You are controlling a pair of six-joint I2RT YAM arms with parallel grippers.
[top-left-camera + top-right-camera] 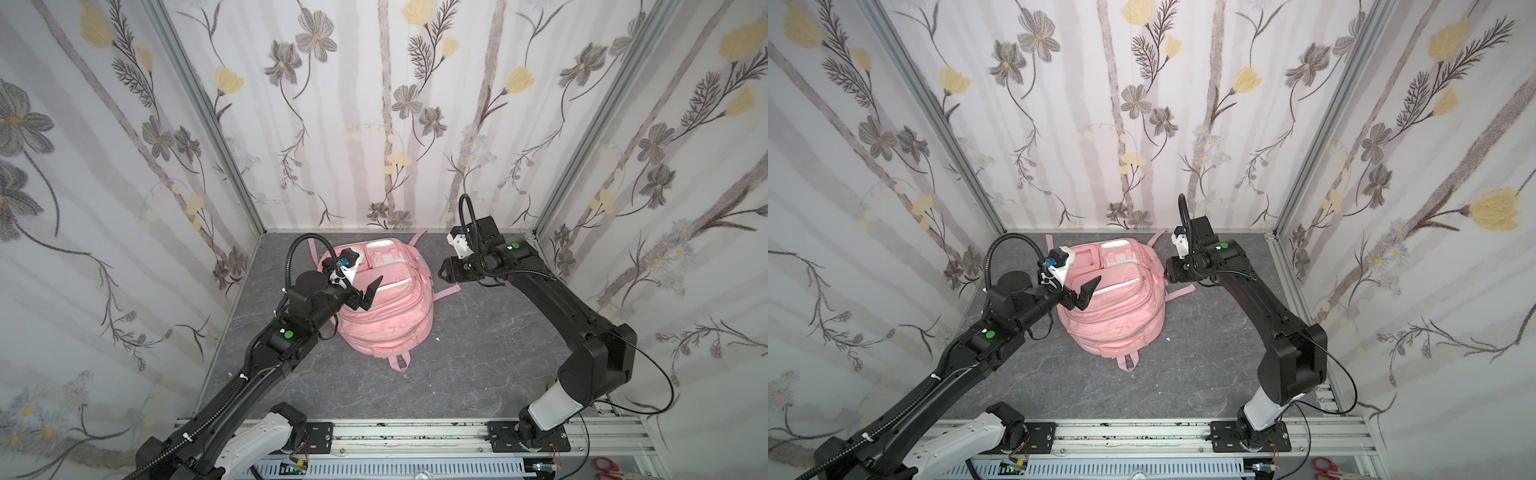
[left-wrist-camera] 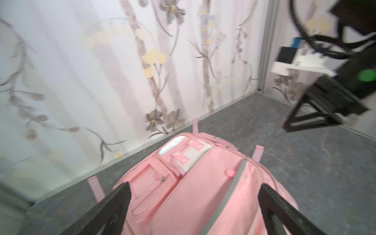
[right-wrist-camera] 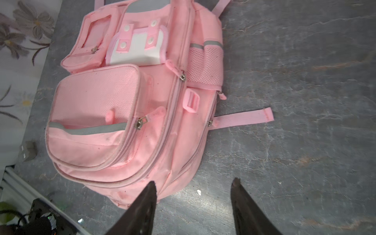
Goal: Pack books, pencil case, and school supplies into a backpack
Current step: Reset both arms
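The pink backpack [image 1: 388,316] [image 1: 1115,316] lies flat in the middle of the grey floor, pockets up, its zips looking closed. My left gripper [image 1: 373,293] [image 1: 1090,293] hovers open over its left upper part. In the left wrist view the left gripper [image 2: 195,189] has its fingers wide apart with the backpack [image 2: 195,195] below them, nothing held. My right gripper [image 1: 444,272] [image 1: 1168,272] hangs open to the right of the bag, above bare floor. The right wrist view shows the right gripper [image 3: 194,187] empty, just off the edge of the backpack [image 3: 122,101]. Books, pencil case and school supplies are out of view.
Floral walls close in the back and both sides. A loose pink strap [image 1: 446,291] [image 3: 244,119] lies on the floor right of the bag, near a tiny white scrap [image 1: 437,338]. A metal rail [image 1: 415,432] runs along the front; red scissors [image 1: 606,467] lie beyond it.
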